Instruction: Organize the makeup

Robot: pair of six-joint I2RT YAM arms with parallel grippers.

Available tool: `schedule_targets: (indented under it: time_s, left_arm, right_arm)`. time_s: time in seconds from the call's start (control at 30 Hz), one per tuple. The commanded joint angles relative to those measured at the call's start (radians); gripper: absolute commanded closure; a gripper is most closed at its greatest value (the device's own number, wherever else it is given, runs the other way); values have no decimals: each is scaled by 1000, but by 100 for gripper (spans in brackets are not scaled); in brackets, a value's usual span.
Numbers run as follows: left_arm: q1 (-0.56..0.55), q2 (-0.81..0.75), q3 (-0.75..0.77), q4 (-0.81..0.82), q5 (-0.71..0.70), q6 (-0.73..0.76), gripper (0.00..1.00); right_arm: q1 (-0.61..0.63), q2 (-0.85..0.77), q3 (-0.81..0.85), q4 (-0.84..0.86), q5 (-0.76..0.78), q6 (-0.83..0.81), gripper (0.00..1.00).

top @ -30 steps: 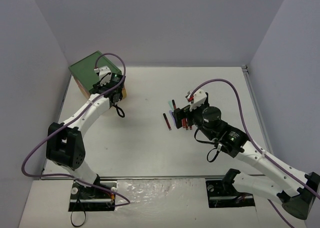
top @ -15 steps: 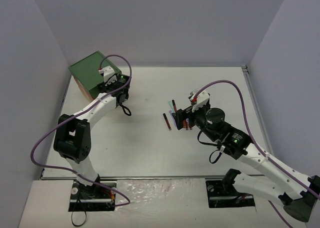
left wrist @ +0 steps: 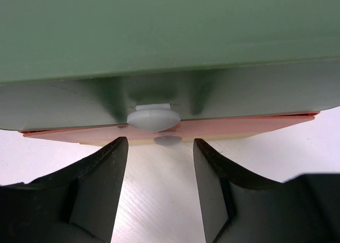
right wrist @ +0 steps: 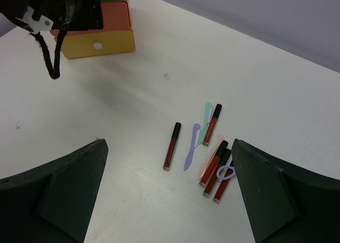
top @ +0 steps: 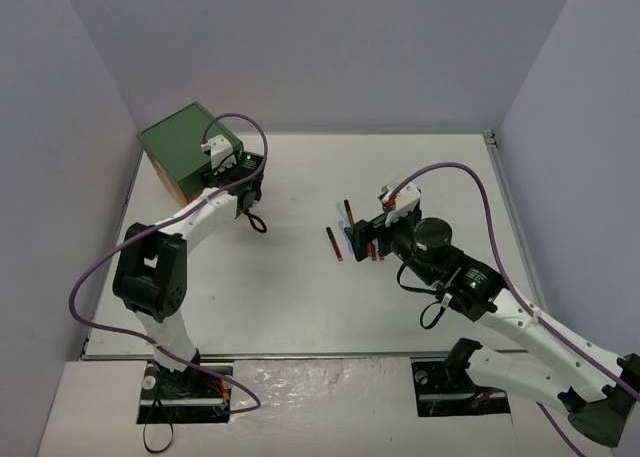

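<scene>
The left end effector is released, jaws apart before the drawer knob; the right end effector is released wide above the sticks.

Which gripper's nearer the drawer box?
Left. The left gripper is at the front of the drawer box, jaws just short of its grey knob. The right gripper hovers above the dark-red sticks, well away.
</scene>
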Motion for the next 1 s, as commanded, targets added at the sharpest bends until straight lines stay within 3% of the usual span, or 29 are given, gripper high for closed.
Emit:
schedule_targets:
  time_s: [0.0, 0.8, 0.97]
  left_arm:
    - [-3, 0, 31, 65, -48, -15, 53]
    - [2, 35, 66, 58, -89, -22, 60]
    - [2, 37, 68, 64, -86, -25, 66]
  right_arm:
    - [-5, -15, -2, 74, -8, 10, 0]
    - [-5, -13, -11, 86, -32, 3, 0]
    - [-5, -10, -11, 89, -34, 2, 0]
